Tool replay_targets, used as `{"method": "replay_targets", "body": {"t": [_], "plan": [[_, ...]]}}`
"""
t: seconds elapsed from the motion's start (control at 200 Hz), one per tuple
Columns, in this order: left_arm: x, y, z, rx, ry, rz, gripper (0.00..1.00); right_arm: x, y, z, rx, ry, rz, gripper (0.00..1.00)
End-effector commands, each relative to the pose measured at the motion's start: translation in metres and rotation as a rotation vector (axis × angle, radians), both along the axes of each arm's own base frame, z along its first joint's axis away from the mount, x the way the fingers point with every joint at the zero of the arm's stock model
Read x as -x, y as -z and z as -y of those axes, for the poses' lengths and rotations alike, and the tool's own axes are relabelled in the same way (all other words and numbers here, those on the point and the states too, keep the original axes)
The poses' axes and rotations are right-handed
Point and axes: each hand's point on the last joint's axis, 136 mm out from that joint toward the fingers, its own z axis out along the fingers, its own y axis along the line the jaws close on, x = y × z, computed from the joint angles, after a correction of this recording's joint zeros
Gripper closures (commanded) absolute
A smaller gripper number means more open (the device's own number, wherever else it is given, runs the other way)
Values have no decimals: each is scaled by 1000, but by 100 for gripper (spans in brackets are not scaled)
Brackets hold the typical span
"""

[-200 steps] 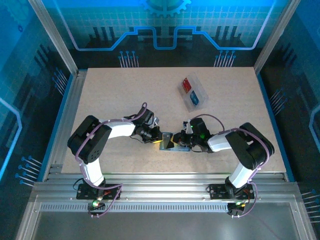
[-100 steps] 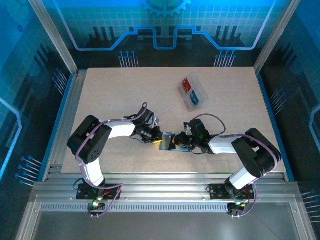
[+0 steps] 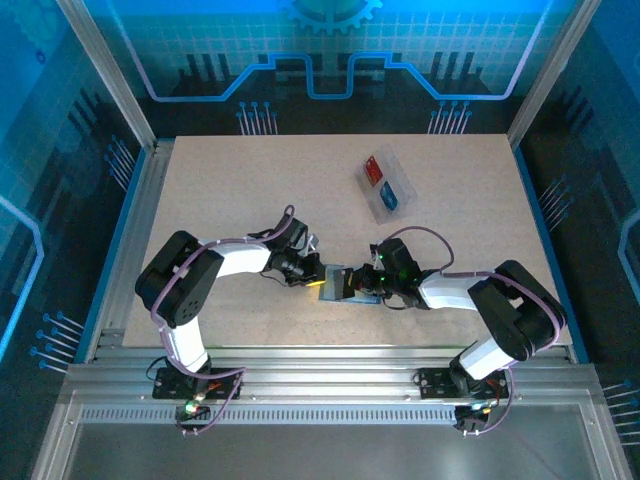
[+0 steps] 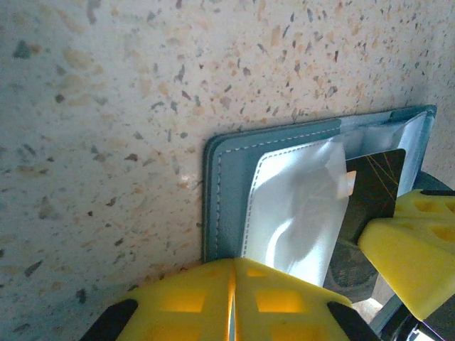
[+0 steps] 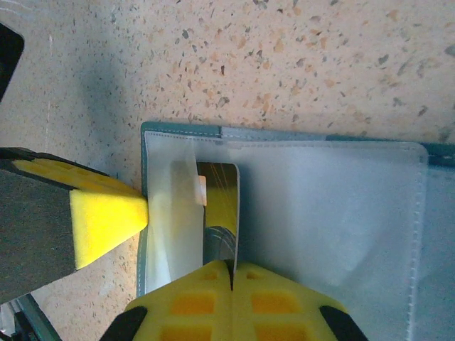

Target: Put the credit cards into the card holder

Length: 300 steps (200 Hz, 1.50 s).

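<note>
Plenty of bare tabletop [image 3: 220,180] across the upper left and far right of the top view, so passing there is easy. The clear tray [image 3: 385,187] sits upper right of centre, well apart from the arms. Lower centre is jammed: left hand [image 3: 322,278] clamped on the card holder [image 4: 220,206], right hand on the dark card, tips nearly meeting.

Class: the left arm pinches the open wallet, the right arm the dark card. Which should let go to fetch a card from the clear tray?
Right, probably: the tray lies on its side, nearer the right fingers, and the left fingers can hold the wallet.
</note>
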Motion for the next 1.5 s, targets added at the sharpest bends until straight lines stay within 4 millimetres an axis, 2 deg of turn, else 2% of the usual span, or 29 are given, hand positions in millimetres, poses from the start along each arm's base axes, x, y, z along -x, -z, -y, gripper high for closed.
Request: {"method": "replay_targets", "body": {"t": [0.0,0.515,0.971,1.176,1.336,1.496], "plan": [[24,18,-3,-22,11,-92,89,11,30,19,128,23,-59,100],[25,19,-1,-7,11,-101,88,6,29,19,147,74,-52,100],[25,20,0,-8,14,-105,88,14,27,-9,122,26,-40,100],[26,20,-1,-9,13,-107,88,20,31,-14,116,11,-64,100],[25,21,-1,-13,12,-106,89,19,26,-15,115,5,-45,90],[24,21,-3,-24,10,-104,88,19,18,-13,135,-10,-37,71]]}}
